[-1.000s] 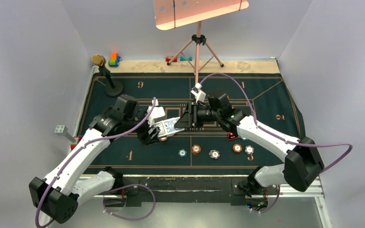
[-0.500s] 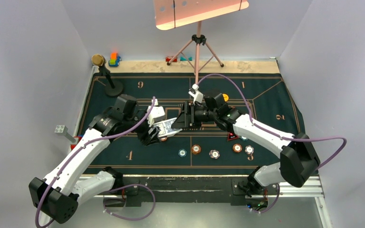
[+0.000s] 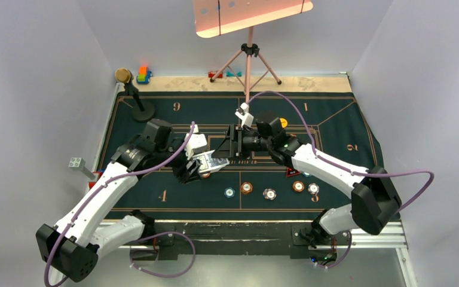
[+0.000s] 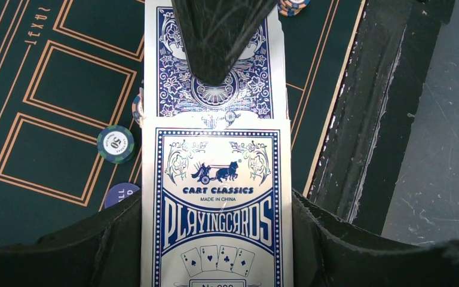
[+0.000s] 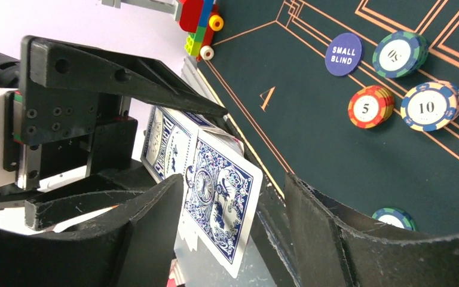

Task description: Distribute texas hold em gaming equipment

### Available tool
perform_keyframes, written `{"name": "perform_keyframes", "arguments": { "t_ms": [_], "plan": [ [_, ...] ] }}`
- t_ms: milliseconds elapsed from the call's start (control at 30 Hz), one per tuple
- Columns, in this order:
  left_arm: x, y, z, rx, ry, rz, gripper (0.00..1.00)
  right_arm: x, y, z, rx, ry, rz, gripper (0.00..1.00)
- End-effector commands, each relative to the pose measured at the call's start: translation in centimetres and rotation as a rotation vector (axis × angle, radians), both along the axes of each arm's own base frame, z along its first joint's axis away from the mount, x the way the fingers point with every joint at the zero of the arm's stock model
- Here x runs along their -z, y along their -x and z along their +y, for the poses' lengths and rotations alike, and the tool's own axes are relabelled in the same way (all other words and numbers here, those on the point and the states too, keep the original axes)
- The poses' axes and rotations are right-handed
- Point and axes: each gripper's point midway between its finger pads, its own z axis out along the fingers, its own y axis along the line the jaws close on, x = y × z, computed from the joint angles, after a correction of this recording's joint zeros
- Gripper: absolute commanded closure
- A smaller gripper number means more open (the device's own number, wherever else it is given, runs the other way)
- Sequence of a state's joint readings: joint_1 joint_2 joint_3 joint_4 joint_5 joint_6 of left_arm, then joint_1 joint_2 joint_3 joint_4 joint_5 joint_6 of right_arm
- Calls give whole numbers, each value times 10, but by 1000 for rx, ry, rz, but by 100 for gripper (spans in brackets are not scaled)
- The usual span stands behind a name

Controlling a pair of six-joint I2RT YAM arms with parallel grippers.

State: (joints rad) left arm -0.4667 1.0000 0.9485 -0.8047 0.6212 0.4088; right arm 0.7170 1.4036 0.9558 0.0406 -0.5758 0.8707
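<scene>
Since a second ago my right pincer (image 3: pixel 224 149) has slid a little left, closing in on my left pincer (image 3: pixel 191 168). Its jaws now stand released, one finger on each side of a blue-backed playing card (image 5: pixel 218 197) without pinching it. From my left wrist, one of those dark fingers (image 4: pixel 218 36) crosses the card's back; I cannot tell whether it touches.

The card sticks out of the end of the Cart Classics card box (image 4: pixel 215 227). My left pincer is clenched on the box's long sides and holds it over the felt near the table's middle.

On the felt lie the SMALL BLIND disc (image 5: pixel 343 54), a teal chip stack (image 5: pixel 400 52), an orange 5 stack (image 5: pixel 370 106) and a blue-and-cream 10 stack (image 5: pixel 431 106), close together. The red-black triangular marker (image 3: pixel 291 172) sits by my right forearm, and the yellow disc (image 3: pixel 282 122) lies just beyond that wrist.
</scene>
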Motion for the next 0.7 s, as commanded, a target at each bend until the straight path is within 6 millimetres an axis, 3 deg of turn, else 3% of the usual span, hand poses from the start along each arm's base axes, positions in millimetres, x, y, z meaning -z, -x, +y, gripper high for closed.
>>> {"name": "perform_keyframes", "arguments": {
  "t_ms": [0, 133, 667],
  "plan": [
    [-31, -6, -8, 13, 74, -77, 100, -16, 2, 13, -34, -37, -25, 35],
    [-33, -4, -7, 12, 74, -80, 100, -5, 6, 5, -34, 24, -16, 38],
    [-49, 2, -9, 21, 105, -79, 100, -11, 7, -13, 15, 56, -62, 51]
  ]
}}
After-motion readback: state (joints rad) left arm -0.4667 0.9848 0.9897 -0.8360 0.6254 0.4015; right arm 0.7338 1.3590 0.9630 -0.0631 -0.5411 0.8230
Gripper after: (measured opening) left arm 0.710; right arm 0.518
